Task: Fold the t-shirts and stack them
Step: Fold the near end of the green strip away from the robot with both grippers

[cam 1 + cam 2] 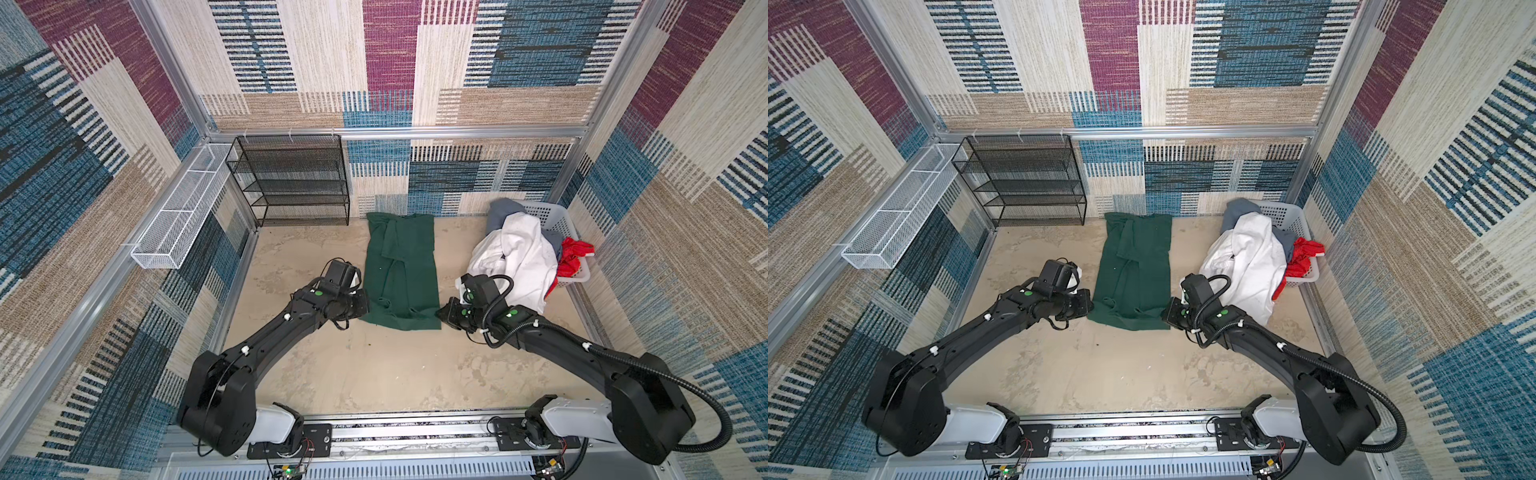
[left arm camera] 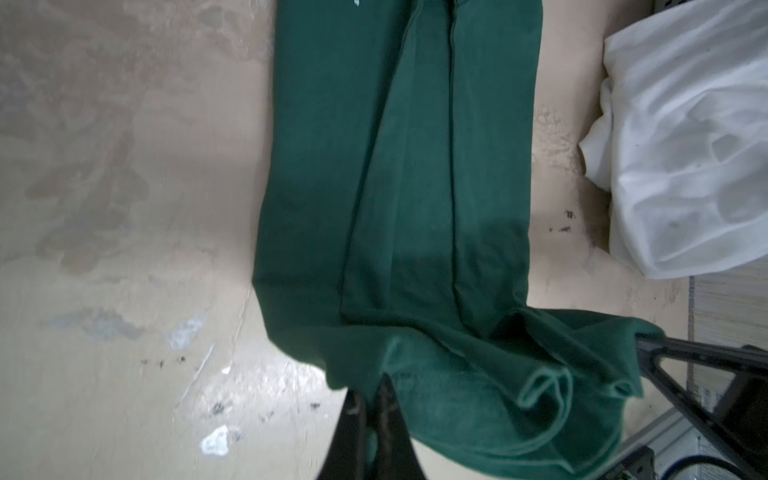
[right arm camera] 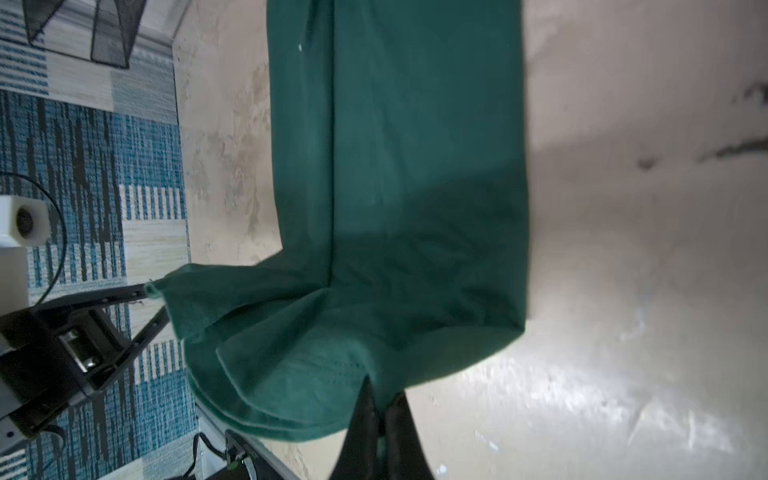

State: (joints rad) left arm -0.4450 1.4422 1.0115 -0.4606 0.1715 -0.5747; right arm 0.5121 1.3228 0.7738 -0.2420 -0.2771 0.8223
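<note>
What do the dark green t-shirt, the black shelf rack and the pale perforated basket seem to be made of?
Dark green t-shirt: soft matte knit cloth, probably cotton; it folds and wrinkles.
Black shelf rack: metal mesh, likely painted matte; fine see-through grid.
Pale perforated basket: moulded plastic, it seems; regular holes in the wall.

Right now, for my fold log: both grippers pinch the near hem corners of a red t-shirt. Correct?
No: the left gripper and right gripper pinch a dark green t-shirt, not a red one; both wrist views show it.
</note>
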